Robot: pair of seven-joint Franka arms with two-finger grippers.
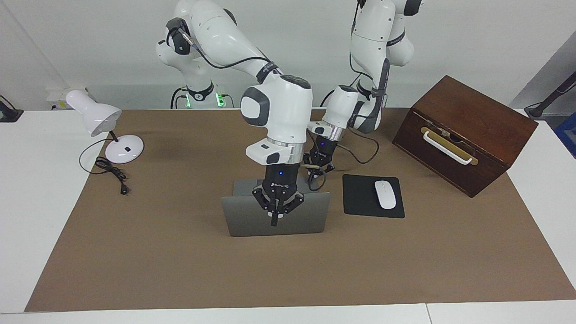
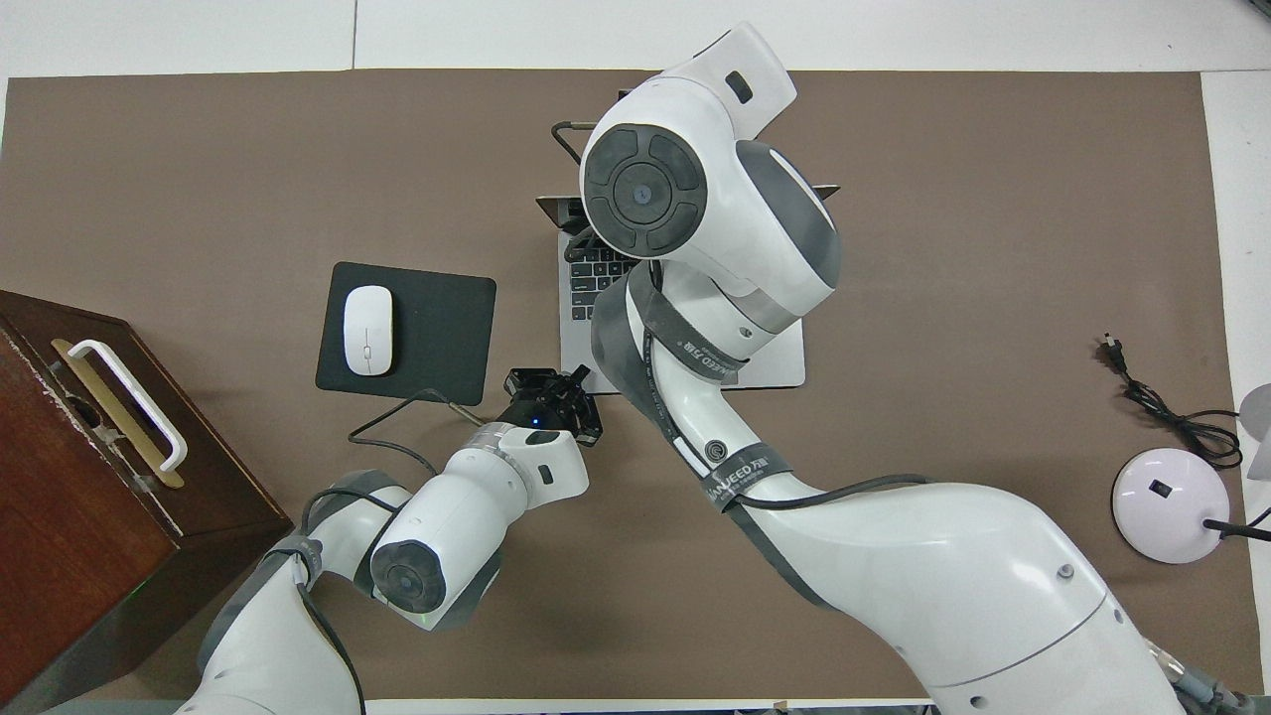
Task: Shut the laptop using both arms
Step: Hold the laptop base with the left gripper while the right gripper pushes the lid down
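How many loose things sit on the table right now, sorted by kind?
Laptop: 1
Mousepad: 1
Mouse: 1
Desk lamp: 1
Wooden box: 1
Total: 5

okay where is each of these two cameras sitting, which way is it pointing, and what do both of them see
Facing view: high across the table, facing the robots; shows both arms from their bases, the shut right gripper at the back of the laptop lid, the shut left gripper low by the base's robot-side corner.
Overhead view: above the robots' end, looking steeply down; arms enter from the bottom, the right arm's wrist covering much of the laptop.
Shared: laptop, mousepad, mouse, wooden box, lamp, mirrored half a turn.
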